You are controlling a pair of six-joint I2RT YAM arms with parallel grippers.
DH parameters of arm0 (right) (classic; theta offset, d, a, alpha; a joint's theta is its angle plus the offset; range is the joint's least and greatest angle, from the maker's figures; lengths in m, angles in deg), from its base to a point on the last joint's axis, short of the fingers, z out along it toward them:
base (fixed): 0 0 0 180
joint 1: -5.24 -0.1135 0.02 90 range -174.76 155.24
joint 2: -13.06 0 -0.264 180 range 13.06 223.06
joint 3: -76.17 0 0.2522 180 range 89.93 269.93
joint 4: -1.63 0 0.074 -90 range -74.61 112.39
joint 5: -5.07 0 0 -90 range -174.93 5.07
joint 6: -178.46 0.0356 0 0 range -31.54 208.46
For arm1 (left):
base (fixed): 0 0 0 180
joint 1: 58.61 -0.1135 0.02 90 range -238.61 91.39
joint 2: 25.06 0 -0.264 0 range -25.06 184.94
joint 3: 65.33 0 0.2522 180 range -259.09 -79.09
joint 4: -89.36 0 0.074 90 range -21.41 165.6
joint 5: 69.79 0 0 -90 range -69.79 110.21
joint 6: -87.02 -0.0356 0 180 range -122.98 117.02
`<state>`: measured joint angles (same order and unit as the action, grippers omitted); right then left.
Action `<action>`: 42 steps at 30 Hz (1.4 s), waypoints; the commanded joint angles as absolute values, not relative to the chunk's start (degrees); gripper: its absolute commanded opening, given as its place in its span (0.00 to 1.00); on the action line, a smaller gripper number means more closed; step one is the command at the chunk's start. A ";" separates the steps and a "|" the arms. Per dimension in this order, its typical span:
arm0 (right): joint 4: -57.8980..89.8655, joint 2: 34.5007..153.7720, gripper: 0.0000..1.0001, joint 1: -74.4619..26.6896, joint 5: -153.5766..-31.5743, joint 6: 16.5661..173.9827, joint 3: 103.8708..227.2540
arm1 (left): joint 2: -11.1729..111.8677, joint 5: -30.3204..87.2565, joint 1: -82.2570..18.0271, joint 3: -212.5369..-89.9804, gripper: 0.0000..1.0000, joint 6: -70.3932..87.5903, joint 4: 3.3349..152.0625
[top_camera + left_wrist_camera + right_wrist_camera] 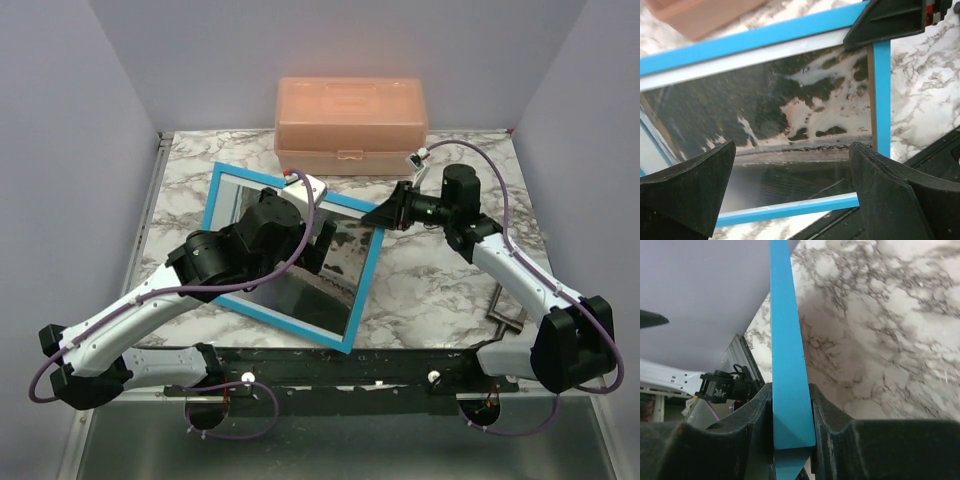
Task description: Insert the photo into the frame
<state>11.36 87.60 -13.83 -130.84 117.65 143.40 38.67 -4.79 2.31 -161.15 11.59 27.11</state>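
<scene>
Frame [367, 285] is held blue side up off table [450, 290], with photo [805, 110] inside its rim. Right gripper [792, 410] clamps the far right corner. Left gripper [792, 155] hangs wide open over photo, holding nothing. Advice: pin the corner firmly, then press photo flat and square to all 4 rims.

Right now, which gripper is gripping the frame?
The right gripper, shut on the frame at a blue corner; the left gripper is open above the photo.
</scene>
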 commanded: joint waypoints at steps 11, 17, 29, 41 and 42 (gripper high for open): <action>13.28 90.19 0.05 -6.15 -114.69 114.63 132.48 | 34.38 21.29 -11.45 -139.43 0.98 32.52 37.27; 14.07 94.17 0.17 -4.81 -106.94 115.55 130.39 | 32.10 25.91 -17.59 -132.62 0.98 35.77 38.91; 18.07 104.53 0.99 -3.13 -107.14 117.22 133.19 | 30.26 27.71 -23.30 -126.77 0.97 37.66 36.85; 22.99 105.59 1.00 -2.90 -107.61 114.14 138.75 | 30.17 31.11 -29.86 -119.78 0.97 44.64 33.21; 23.05 105.82 1.00 -2.89 -107.76 114.08 139.15 | 30.04 31.62 -30.72 -118.96 0.97 45.46 32.98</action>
